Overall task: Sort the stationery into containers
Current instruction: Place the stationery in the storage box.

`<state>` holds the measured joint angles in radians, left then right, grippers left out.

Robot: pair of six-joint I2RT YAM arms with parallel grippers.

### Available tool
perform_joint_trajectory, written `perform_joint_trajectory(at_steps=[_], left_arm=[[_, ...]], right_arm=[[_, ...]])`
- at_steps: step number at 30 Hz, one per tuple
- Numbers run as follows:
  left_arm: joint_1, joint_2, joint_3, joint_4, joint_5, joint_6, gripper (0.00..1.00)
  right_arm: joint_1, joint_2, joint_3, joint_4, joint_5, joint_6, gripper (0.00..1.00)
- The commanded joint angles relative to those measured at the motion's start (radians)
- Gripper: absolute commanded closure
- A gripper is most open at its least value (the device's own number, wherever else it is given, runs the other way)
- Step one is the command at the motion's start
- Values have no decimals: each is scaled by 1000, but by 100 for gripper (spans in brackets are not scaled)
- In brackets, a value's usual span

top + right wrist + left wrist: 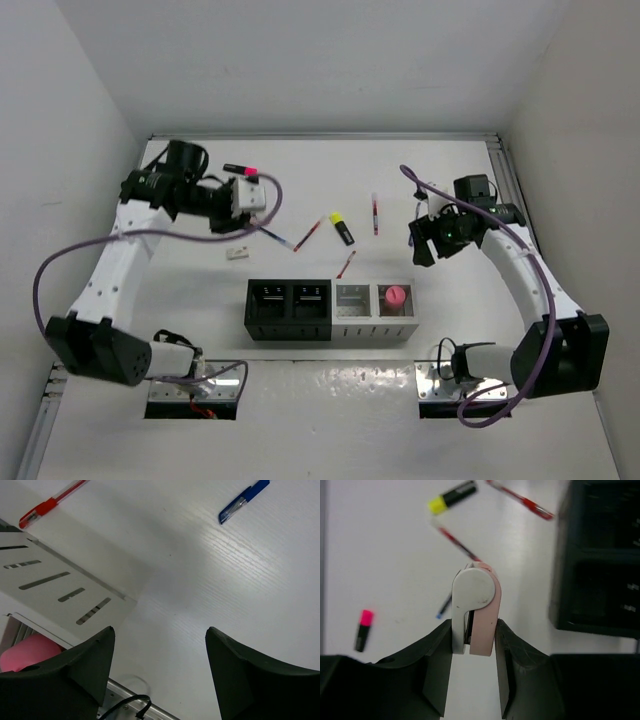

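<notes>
Top external view: nearest the arm bases sits the row of containers (330,312), with a pink-capped glue stick (396,296) upright in its rightmost grey bin. Just beyond the row lie a red pen (346,264) and a yellow highlighter (342,228). Beyond its left end is a small pale eraser (236,253). Farther beyond that end the left claw (248,193) pinches a white-and-pink piece (475,612), apparently lifted off the desk (320,165), presumably for carrying to a bin (eraser or tape, hard to say). The right claw (159,637) gapes empty beyond the row's right end. The black bins' insides are too dark to read.
</notes>
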<state>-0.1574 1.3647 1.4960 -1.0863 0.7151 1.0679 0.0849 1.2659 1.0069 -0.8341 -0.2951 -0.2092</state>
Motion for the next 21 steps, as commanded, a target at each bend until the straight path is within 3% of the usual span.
perform_joint_trajectory(at_steps=[1,4,10,14,21], left_arm=[[-21,-103,-153,-231,63,271,65],[-73,-255,-262,-224,53,316,66],[-183,-335,-374,-192,81,261,66],[-273,-351,-428,-71,60,74,65],[-318,-286,-447,2,-54,-6,65]], right_arm=[[-11,13,-4,38,4,-13,28],[-19,27,7,32,10,-4,28],[-25,58,44,-25,10,-51,28],[-37,78,62,-45,8,-75,28],[-48,95,82,-49,-4,-78,28]])
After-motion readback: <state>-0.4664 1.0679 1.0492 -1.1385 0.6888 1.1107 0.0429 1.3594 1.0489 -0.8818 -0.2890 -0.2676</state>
